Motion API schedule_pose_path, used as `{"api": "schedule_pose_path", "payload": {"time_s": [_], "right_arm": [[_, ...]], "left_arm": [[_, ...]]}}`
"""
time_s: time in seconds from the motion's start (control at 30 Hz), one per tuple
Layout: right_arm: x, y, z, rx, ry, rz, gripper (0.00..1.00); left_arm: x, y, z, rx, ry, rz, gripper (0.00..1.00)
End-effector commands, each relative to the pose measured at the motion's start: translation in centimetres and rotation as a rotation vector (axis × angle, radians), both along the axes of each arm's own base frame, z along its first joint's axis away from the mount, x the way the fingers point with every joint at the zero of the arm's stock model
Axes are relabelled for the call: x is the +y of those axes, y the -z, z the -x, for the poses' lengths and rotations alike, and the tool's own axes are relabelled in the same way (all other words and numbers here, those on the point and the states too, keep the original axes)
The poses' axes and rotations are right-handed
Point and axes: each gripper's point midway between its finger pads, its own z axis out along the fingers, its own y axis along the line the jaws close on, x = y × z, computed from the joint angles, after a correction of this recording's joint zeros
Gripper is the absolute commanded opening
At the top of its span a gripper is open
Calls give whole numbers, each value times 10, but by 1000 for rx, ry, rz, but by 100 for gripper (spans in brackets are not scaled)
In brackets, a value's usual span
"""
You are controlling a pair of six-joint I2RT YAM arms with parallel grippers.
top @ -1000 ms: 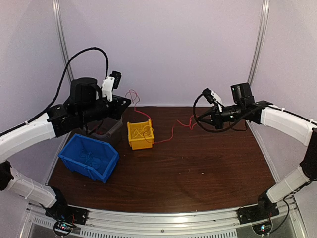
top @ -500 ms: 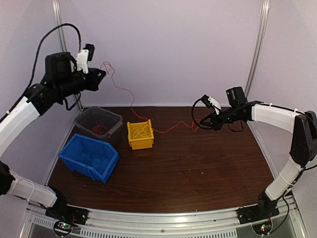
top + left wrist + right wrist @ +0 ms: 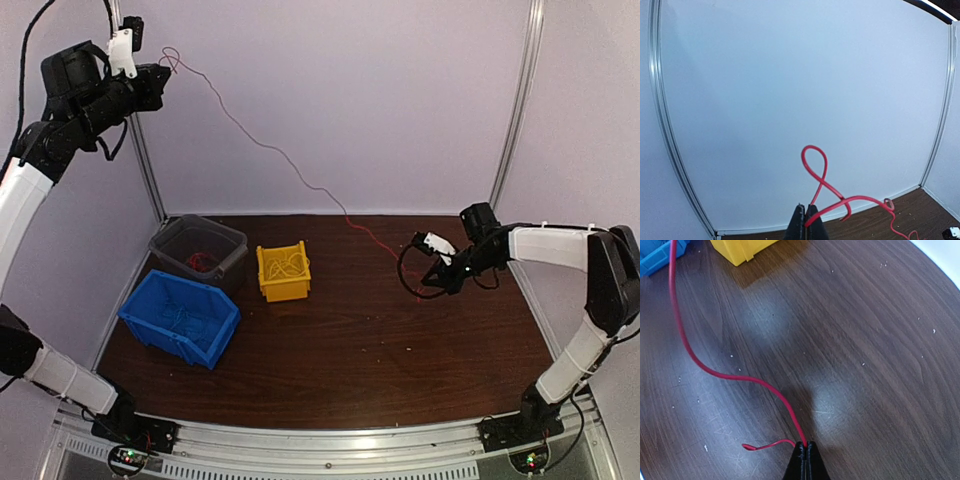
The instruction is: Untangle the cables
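A red cable (image 3: 270,145) runs stretched through the air from high at the far left down to the table at the right. My left gripper (image 3: 160,75) is raised near the top left corner and is shut on one end of it; in the left wrist view (image 3: 806,216) the cable (image 3: 816,167) curls in a loop above the shut jaws. My right gripper (image 3: 432,272) sits low over the table and is shut on the other end; in the right wrist view (image 3: 805,447) the cable (image 3: 715,372) trails away to the upper left. Yellow wires lie in the yellow bin (image 3: 283,272), blue ones in the blue bin (image 3: 180,318), red ones in the grey bin (image 3: 198,250).
The three bins stand at the left of the brown table (image 3: 400,350). White walls with metal posts (image 3: 515,100) close in the back and sides. A metal rail (image 3: 330,445) runs along the near edge.
My left gripper has risen far up and to the left, pulling the red cable taut. My right gripper has moved down and slightly right, close to the table.
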Motion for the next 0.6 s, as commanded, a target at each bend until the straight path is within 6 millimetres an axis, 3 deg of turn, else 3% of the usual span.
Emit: {"api": "schedule_pose_path", "payload": {"time_s": [0.0,0.13,0.2,0.3,0.43,0.5,0.57], "right_arm": [[-2,-1,10,-4,-31,15,0],[28,-60,33,-13,-164,-178,6],[43,-91,52,-16,-265,-264,21],[56,-123,67,-24,-325,-343,37],[61,-136,79,12,-365,-406,49],[60,-133,83,37,-369,-403,50],[59,-128,85,47,-360,-403,51]], "left_arm": [[6,-13,-3,-34,-28,-26,0],[-14,21,-19,40,46,-27,0],[-23,32,-23,53,83,-23,0],[-43,36,-22,57,196,10,0],[-95,49,-14,88,499,72,0],[-104,50,-16,100,531,93,0],[-99,45,-22,87,482,96,0]]}}
